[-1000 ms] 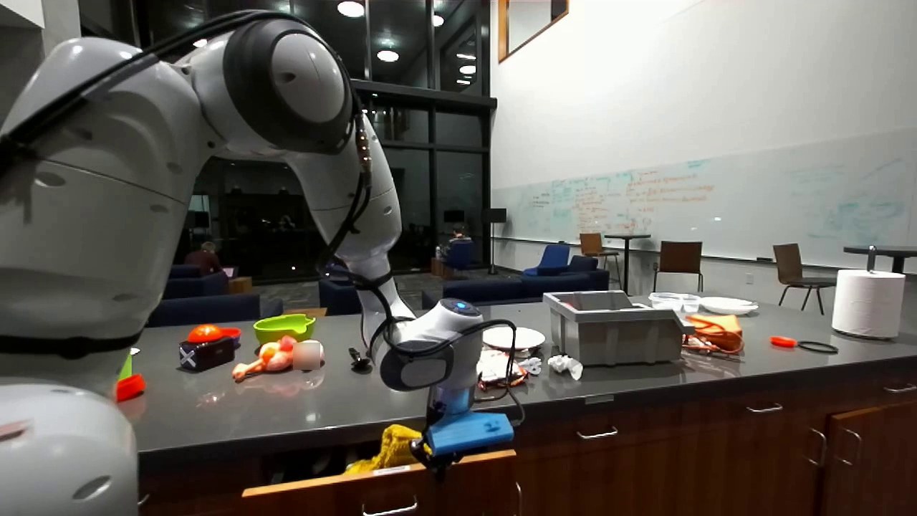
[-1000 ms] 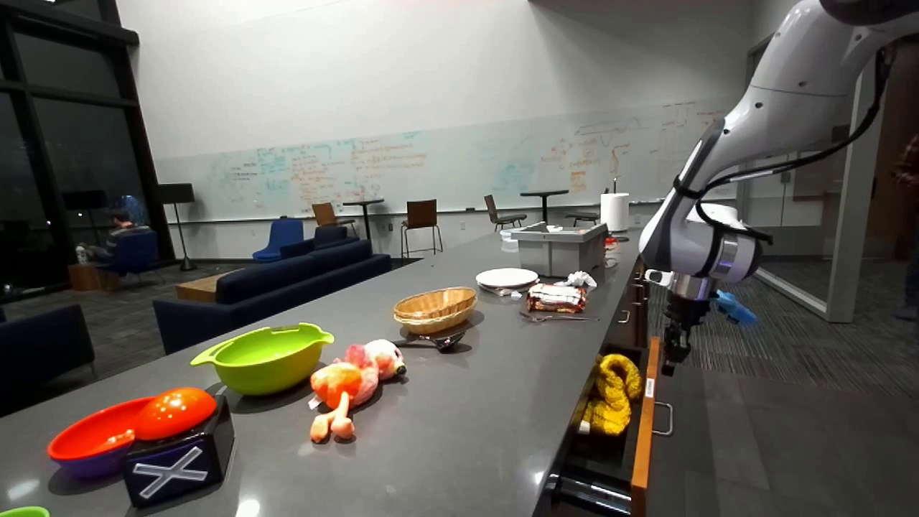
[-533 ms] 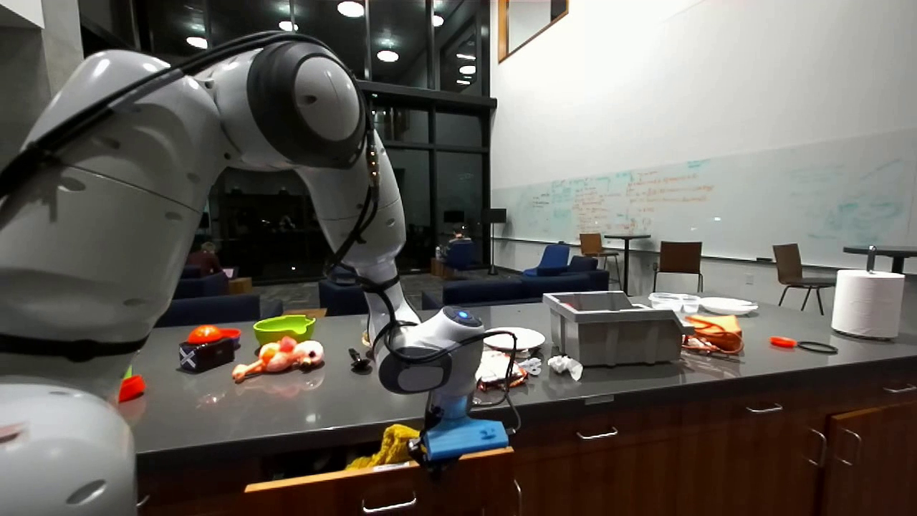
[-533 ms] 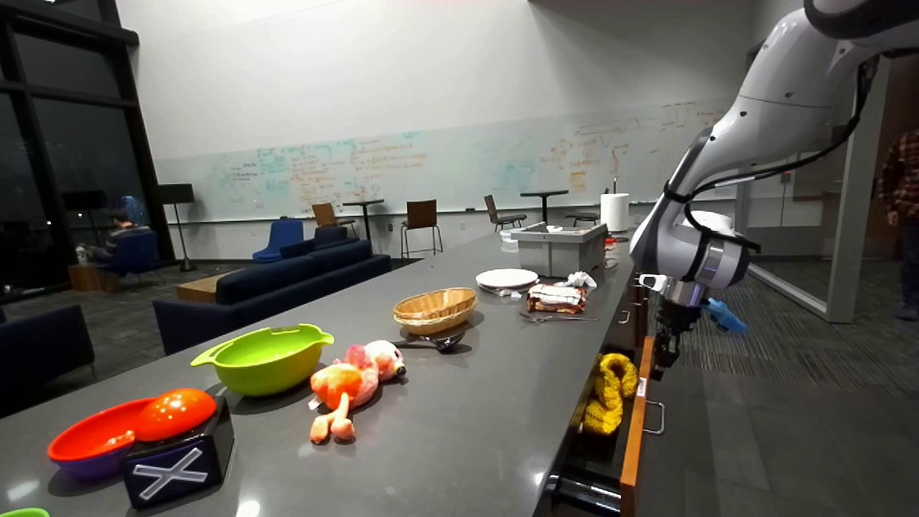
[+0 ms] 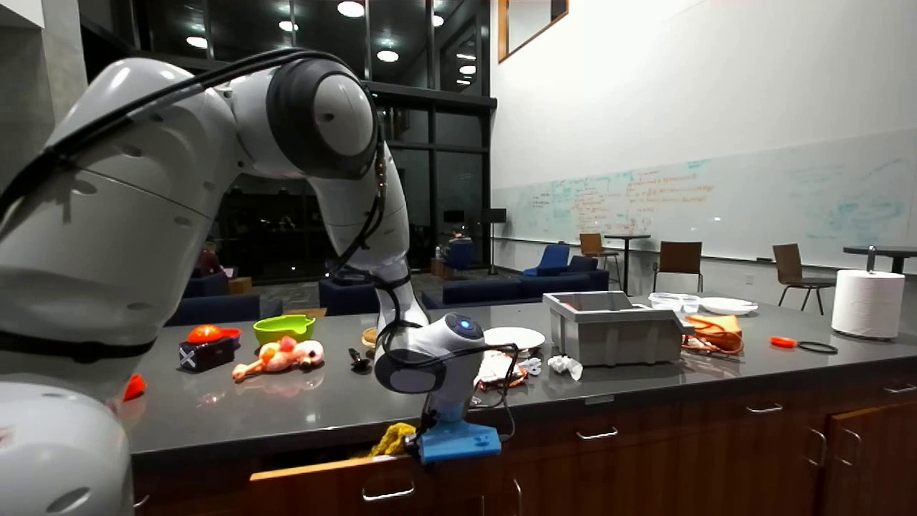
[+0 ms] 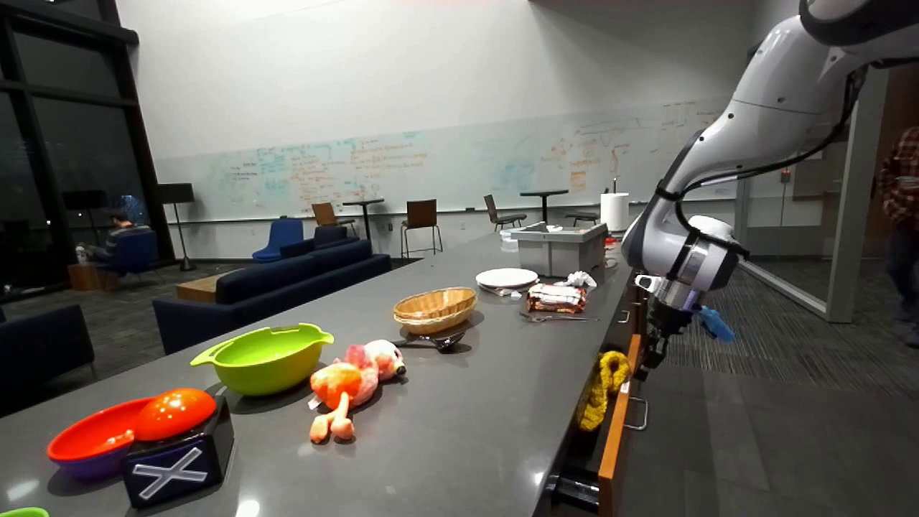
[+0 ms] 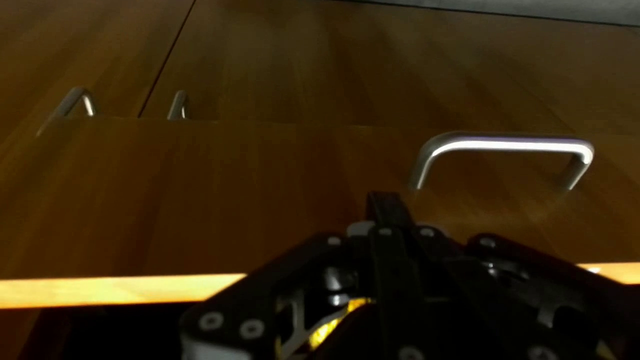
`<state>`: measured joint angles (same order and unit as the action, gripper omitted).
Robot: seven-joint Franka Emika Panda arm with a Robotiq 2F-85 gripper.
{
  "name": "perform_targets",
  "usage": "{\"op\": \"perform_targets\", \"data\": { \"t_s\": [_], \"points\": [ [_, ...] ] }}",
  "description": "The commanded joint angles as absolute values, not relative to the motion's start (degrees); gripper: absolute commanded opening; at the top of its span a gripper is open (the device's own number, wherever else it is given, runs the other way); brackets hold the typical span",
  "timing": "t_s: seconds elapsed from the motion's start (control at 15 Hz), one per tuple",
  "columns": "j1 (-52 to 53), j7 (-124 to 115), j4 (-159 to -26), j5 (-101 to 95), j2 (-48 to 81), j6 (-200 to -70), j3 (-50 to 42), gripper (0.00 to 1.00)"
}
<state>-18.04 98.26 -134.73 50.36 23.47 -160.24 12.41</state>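
Note:
My gripper (image 6: 644,372) is shut, with its dark fingertips together and nothing between them. It is at the outer face of the open wooden drawer (image 6: 619,424) and appears to press on it. In the wrist view the fingertips (image 7: 392,212) lie over the drawer front (image 7: 280,200), left of its metal handle (image 7: 505,144). In an exterior view the blue piece on my wrist (image 5: 460,442) hides most of the fingers. A yellow knitted cloth (image 6: 605,388) lies in the drawer and sticks up above its front; it also shows in an exterior view (image 5: 392,439).
The dark countertop (image 6: 459,445) overhangs the drawer. On it are a grey bin (image 5: 616,337), a flamingo plush (image 6: 359,377), a green bowl (image 6: 266,362), a wicker basket (image 6: 434,312), a plate (image 6: 507,278) and a black box (image 6: 179,463). A person (image 6: 903,194) stands at the right edge.
My gripper has moved toward the counter and the drawer has slid inward with it, its opening narrowing. The yellow cloth has moved in with the drawer. The gripper has stayed shut.

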Motion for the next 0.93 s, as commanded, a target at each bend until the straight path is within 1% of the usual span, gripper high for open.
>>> {"op": "perform_targets", "data": {
  "t_s": [0.0,0.33,0.87],
  "points": [
    [-20.7,104.4,-132.4,57.9,24.5,-159.7,17.0,0.00],
    [-21.5,110.6,-131.3,65.4,24.5,-158.8,20.1,0.00],
    [-20.9,111.3,-132.3,65.7,23.0,-158.1,19.1,0.00]
  ]
}}
